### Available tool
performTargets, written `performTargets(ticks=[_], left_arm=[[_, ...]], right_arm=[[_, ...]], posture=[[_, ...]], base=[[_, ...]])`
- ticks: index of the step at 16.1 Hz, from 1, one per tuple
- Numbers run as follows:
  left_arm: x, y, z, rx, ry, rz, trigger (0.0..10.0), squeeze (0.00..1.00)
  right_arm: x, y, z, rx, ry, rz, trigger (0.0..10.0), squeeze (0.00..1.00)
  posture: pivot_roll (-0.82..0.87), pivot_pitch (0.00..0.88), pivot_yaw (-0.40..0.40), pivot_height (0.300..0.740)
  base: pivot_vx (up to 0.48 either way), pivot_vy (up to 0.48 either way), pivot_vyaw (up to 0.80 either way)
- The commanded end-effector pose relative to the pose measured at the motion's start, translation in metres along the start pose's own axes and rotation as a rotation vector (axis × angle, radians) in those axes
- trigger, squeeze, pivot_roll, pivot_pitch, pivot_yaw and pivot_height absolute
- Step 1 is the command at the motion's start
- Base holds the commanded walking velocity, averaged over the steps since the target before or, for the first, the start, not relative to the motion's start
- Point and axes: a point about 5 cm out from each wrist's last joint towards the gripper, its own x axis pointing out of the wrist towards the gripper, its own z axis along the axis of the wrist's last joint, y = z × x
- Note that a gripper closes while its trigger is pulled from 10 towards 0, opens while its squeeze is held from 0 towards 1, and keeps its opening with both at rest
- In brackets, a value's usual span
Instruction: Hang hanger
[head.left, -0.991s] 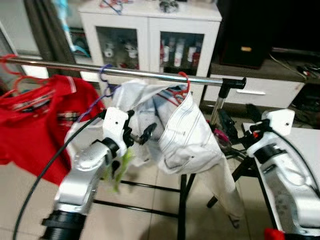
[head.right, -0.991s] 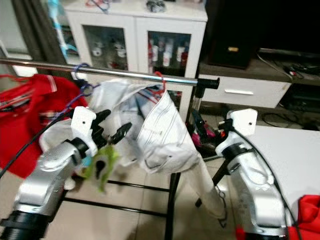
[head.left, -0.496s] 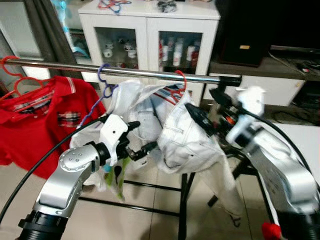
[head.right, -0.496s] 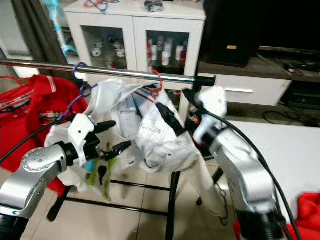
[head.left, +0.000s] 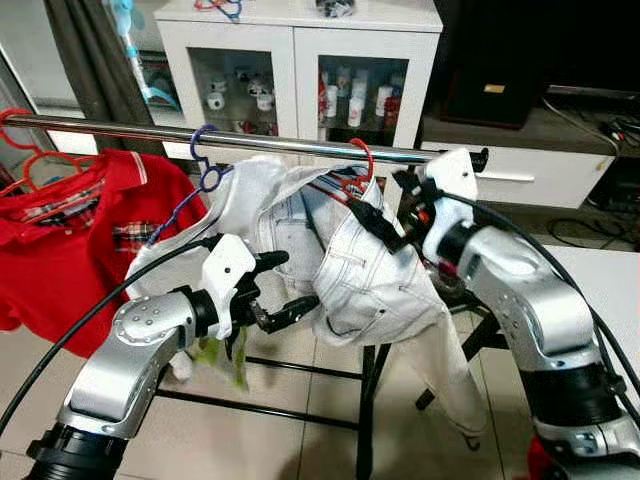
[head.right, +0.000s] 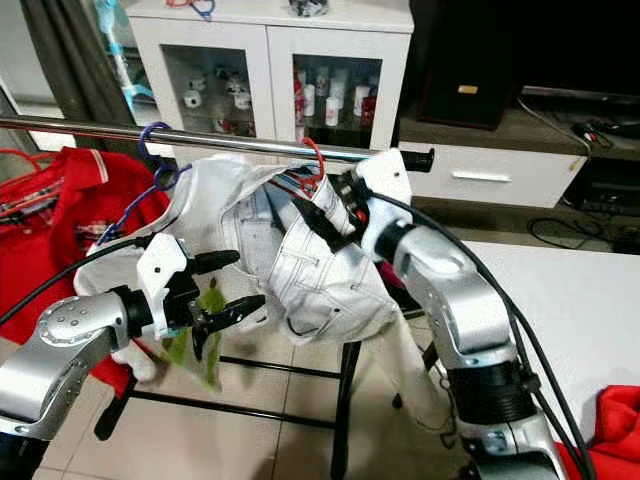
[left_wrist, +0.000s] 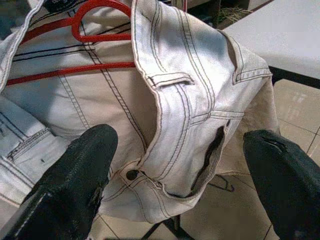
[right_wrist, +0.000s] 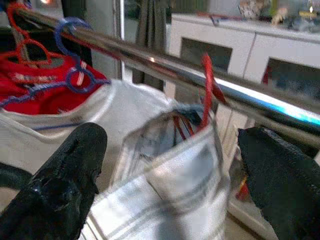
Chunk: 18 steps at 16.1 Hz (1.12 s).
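A red hanger carrying white jeans hangs by its hook on the metal rail. My right gripper is open just below the rail, its fingers on either side of the hook and the jeans' waistband. In the right wrist view the gripper looks past the waistband to the hook and rail. My left gripper is open beside the jeans' lower left folds, holding nothing. The left wrist view has the gripper facing the jeans and hanger.
A red shirt on a red hanger and a white garment on a blue hanger hang further left on the rail. A white glass-door cabinet stands behind. A white table is at the right. The rack's black legs cross below.
My right arm moved in from the right to the hanger's hook at the rail. My left gripper stayed open beside the jeans, sinking slightly.
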Motion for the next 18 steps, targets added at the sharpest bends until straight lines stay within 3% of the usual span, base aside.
performTargets(ticks=[1, 2, 3, 7, 8, 9, 10, 11, 12, 16, 18], left_arm=[[-0.002, 0.0, 0.002, 0.011, -0.001, -0.001, 10.0, 0.0], [-0.002, 0.0, 0.002, 0.013, -0.002, 0.001, 10.0, 0.0], [-0.001, 0.0, 0.002, 0.015, -0.003, 0.0, 10.0, 0.0], [0.001, 0.0, 0.003, 0.021, -0.008, -0.005, 10.0, 0.0], [0.002, 0.0, 0.003, 0.022, -0.009, -0.006, 10.0, 0.0], [0.002, 0.0, 0.003, 0.023, -0.01, -0.007, 10.0, 0.0], [0.002, 0.0, 0.003, 0.024, -0.01, -0.007, 10.0, 0.0], [0.001, 0.0, 0.002, 0.025, -0.009, -0.006, 10.0, 0.0], [0.001, 0.001, 0.002, 0.026, -0.007, -0.004, 10.0, 0.0], [0.003, 0.007, 0.0, 0.037, 0.001, 0.073, 10.0, 0.0], [0.008, 0.012, 0.004, 0.024, -0.04, 0.184, 10.0, 0.0]], right_arm=[[-0.001, -0.004, 0.006, -0.003, -0.03, -0.015, 10.0, 1.0], [0.001, -0.003, 0.007, 0.009, -0.041, -0.016, 10.0, 0.57], [0.004, -0.002, 0.007, 0.024, -0.041, -0.012, 10.0, 0.0], [0.014, 0.002, 0.002, 0.038, -0.011, -0.032, 10.0, 0.0], [0.018, 0.002, 0.001, 0.059, -0.013, -0.053, 6.9, 0.0], [0.021, 0.002, 0.002, 0.078, -0.02, -0.058, 4.7, 0.0], [0.023, 0.005, 0.004, 0.088, -0.026, -0.034, 4.4, 0.0], [0.024, 0.006, 0.004, 0.084, -0.025, -0.022, 4.8, 0.0], [0.026, 0.01, 0.003, 0.072, -0.014, 0.012, 10.0, 0.0], [0.031, 0.018, -0.004, 0.03, 0.021, 0.041, 10.0, 0.0], [0.023, 0.013, -0.007, 0.034, 0.011, 0.008, 10.0, 0.0]], posture=[[-0.02, 0.0, 0.017, 0.74], [-0.02, 0.0, 0.019, 0.74], [-0.02, 0.0, 0.019, 0.74], [-0.02, 0.0, 0.023, 0.74], [-0.02, 0.0, 0.022, 0.74], [-0.02, 0.0, 0.021, 0.74], [-0.02, 0.0, 0.02, 0.74], [-0.02, 0.0, 0.019, 0.74], [-0.02, 0.0, 0.019, 0.74], [-0.02, 0.0, 0.015, 0.74], [-0.01, 0.0, 0.007, 0.74]], base=[[0.0, 0.0, 0.0], [0.0, 0.0, 0.0], [0.0, 0.0, 0.0], [0.0, 0.0, 0.0], [0.0, 0.0, 0.0], [0.0, 0.0, 0.0], [0.0, 0.0, 0.0], [0.0, 0.0, 0.0], [0.0, 0.0, 0.0], [0.0, 0.0, 0.0], [0.0, 0.0, 0.0]])
